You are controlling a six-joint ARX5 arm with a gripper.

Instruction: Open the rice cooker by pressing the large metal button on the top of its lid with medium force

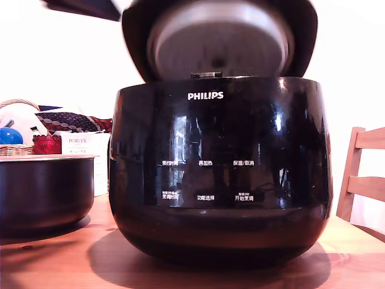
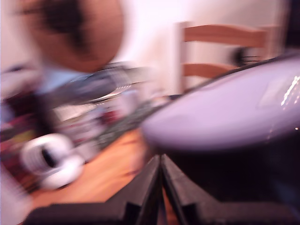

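Lid up, Philips rice cooker (image 1: 219, 174) mid-table.
My gripper (image 2: 161, 164) is clenched on nothing. Lid (image 1: 219, 39) stands raised at 12 o'clock; I judge it stiff, glossy, slippery, so push the rim, don't pinch.

In the wrist view the gripper (image 2: 161, 164) shows as two dark, wedge-shaped fingers (image 2: 140, 187) that rise from a wide black base and lean in toward one another. Their tips meet along a thin line, so the jaws are closed with nothing between them. The picture is smeared with motion blur. In the exterior view a dark, blurred bar (image 1: 81, 8) crosses the upper corner on the exterior view's left; whether it belongs to the arm cannot be told.
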